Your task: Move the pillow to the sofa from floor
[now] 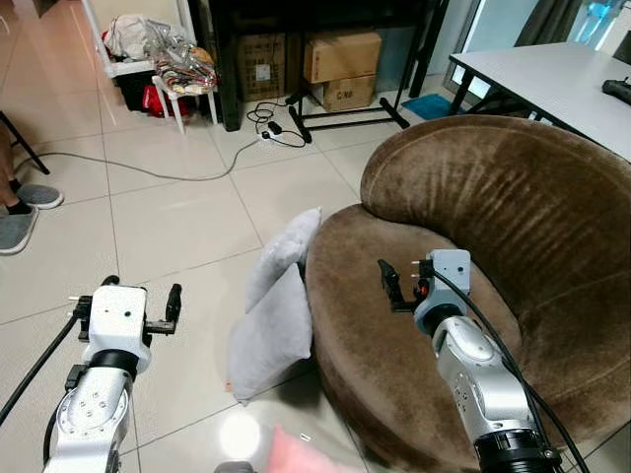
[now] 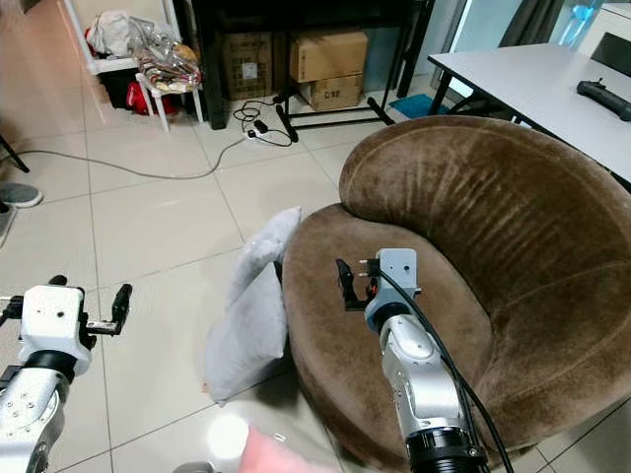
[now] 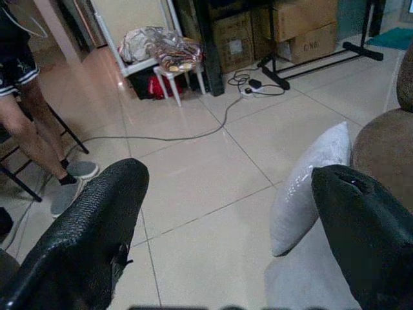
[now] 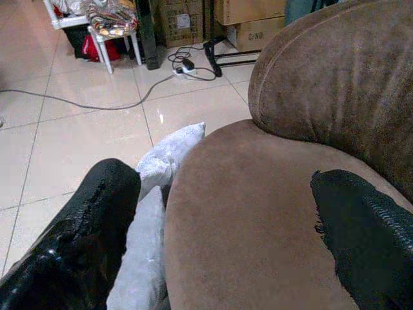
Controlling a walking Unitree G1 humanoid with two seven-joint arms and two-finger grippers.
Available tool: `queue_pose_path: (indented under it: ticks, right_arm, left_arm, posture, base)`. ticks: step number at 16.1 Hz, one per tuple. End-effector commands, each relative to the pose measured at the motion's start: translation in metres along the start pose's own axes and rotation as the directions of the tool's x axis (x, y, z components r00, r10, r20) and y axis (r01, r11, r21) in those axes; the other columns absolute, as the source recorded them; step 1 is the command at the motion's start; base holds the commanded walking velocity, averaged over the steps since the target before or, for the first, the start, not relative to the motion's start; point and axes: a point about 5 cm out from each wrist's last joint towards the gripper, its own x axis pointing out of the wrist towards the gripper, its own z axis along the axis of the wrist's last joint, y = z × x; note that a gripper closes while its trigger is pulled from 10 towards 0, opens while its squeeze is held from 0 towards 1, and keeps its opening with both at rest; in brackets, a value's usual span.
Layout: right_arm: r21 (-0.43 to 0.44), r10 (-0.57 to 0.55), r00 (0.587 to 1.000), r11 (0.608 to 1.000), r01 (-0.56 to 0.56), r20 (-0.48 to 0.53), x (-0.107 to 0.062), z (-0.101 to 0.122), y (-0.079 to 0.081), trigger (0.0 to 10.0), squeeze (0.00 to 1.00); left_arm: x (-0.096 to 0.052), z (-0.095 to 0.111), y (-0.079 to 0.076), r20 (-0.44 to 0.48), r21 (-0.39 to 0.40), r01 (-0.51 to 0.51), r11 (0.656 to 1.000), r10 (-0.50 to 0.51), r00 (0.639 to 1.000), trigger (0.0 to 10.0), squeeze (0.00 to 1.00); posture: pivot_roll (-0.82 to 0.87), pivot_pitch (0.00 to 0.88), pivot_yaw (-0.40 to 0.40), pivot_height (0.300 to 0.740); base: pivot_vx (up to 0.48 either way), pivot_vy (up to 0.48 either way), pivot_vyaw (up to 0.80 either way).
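Pillows: we count two grey pillows [image 1: 274, 313] on the floor, leaning against the sofa [image 1: 493, 256] (upper one partly hidden).
Left claw [image 1: 126, 302]: wide open, empty, over tiles.
Right claw [image 1: 406, 279]: wide open, empty, above the seat.

The floor [image 1: 177, 217] has big pale tiles. A grey cable [image 1: 148, 172] runs across it to a power strip [image 1: 268, 133] with black wires in a tangle. Behind that, three brown boxes [image 1: 340, 67] sit low under a dark frame, and a black stand [image 1: 345, 116] rests on the floor in front of them. A white rack [image 1: 148, 59] holds bags and a heap of cloth [image 1: 182, 59], with something red [image 1: 153, 99] under it. A person's leg [image 3: 32, 129] stands at the side, and grey slippers [image 1: 25, 212] are on the feet. A white bench [image 1: 562, 84] stands at the far right with a black thing [image 1: 616, 91] on top. A blue mat [image 1: 429, 105] lies near its leg.
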Motion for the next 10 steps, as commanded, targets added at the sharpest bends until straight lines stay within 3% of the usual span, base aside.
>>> queue_pose_path:
  ticks: [1,2,3,4,6,10]
  right_arm:
    - [0.005,-0.004,1.000,1.000,0.004,0.019,0.002,0.005,-0.002,10.0,0.00]
    - [0.012,0.011,1.000,1.000,-0.011,0.024,0.002,0.006,-0.001,10.0,0.72]
    - [0.019,0.023,0.999,1.000,-0.023,0.029,0.002,0.006,-0.001,10.0,1.00]
    - [0.022,0.027,0.999,0.999,-0.027,0.030,0.002,0.006,-0.001,10.0,1.00]
    - [0.012,0.016,1.000,1.000,-0.016,0.021,0.001,0.004,-0.003,10.0,1.00]
    - [-0.105,-0.017,0.992,0.995,0.004,-0.123,0.000,-0.020,-0.012,10.0,1.00]
  left_arm:
    - [0.001,0.002,0.002,0.010,-0.010,-0.013,1.000,0.013,1.000,10.0,0.00]
    - [0.001,0.000,0.000,0.006,-0.032,-0.006,0.999,0.006,1.000,10.0,0.20]
    - [0.000,-0.001,-0.001,0.004,-0.048,0.000,0.999,0.000,1.000,10.0,0.60]
    - [-0.001,-0.001,-0.001,0.005,-0.045,0.000,0.999,0.001,1.000,10.0,0.97]
    - [-0.003,-0.002,0.001,0.008,-0.028,-0.002,1.000,0.002,1.000,10.0,1.00]
    - [-0.010,-0.019,0.005,-0.047,0.024,-0.022,0.999,0.023,0.999,10.0,1.00]
  posture:
    - [0.15,0.000,-0.060,0.740]
    - [0.15,0.000,-0.065,0.740]
    - [0.15,0.000,-0.065,0.740]
    - [0.15,0.000,-0.065,0.740]
    - [0.15,0.000,-0.071,0.740]
    - [0.15,0.000,-0.080,0.740]
  base:
    - [0.000,0.000,0.00]
    - [0.000,0.000,0.00]
    - [0.000,0.000,0.00]
    - [0.000,0.000,0.00]
    - [0.000,0.000,0.00]
    - [0.000,0.000,0.00]
